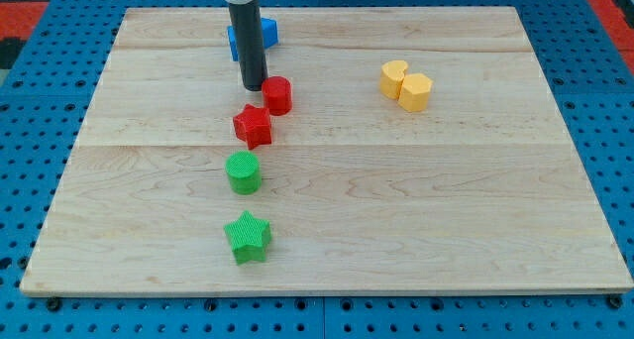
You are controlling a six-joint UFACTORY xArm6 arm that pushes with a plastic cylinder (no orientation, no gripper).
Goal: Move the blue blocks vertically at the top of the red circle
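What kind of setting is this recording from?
Most likely a robotics lab bench for tabletop pushing tests: a pale wooden board on a blue perforated mounting plate, small coloured blocks like the red circle, and my tip beside it.

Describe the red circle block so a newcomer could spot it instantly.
On the pale wooden board, a line of four blocks runs up left of centre. The red cylinder block tops that line, just right of my tip and below the partly hidden blue block. Unlike the red star block beneath, it is round.
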